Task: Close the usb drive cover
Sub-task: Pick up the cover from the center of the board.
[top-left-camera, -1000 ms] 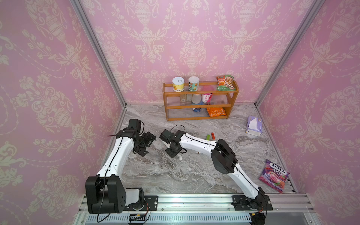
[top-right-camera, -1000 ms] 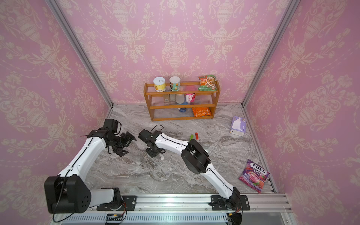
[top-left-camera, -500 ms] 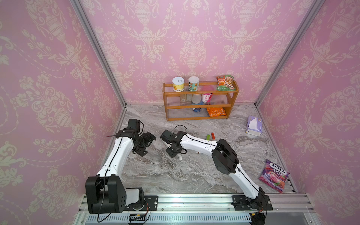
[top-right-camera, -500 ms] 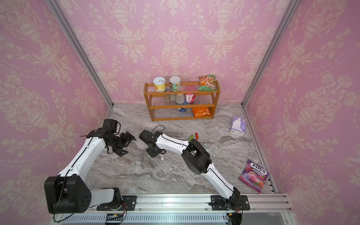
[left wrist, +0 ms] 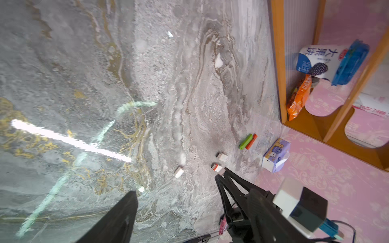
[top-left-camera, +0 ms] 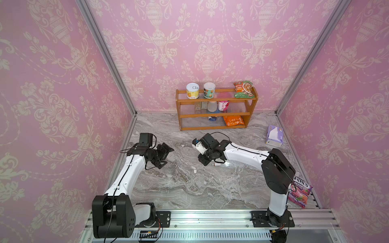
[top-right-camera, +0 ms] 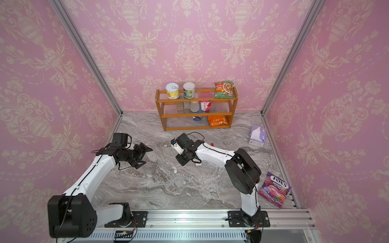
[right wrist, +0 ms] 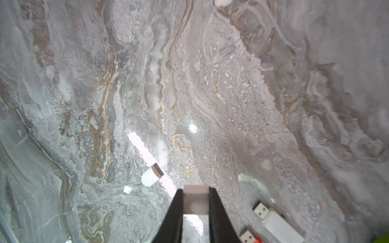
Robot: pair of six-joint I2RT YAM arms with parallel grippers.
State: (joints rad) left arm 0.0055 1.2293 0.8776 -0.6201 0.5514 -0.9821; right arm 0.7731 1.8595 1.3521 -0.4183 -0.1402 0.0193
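Both arms [top-left-camera: 130,170] low, right beside drive [top-left-camera: 216,164]

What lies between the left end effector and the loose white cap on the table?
Only bare marble tabletop separates the left end effector from the cap, clearest in a top view.

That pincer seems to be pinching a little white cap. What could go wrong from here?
1. The right gripper pinches the white cap only at its very end, so the cap may twist or slip when pushed onto a plug.
2. A white drive and a red-trimmed drive lie uncapped side by side; the cap may meet the wrong one.
3. Both lie loose on the marble table, with the left gripper open and away, so a push may just slide them.
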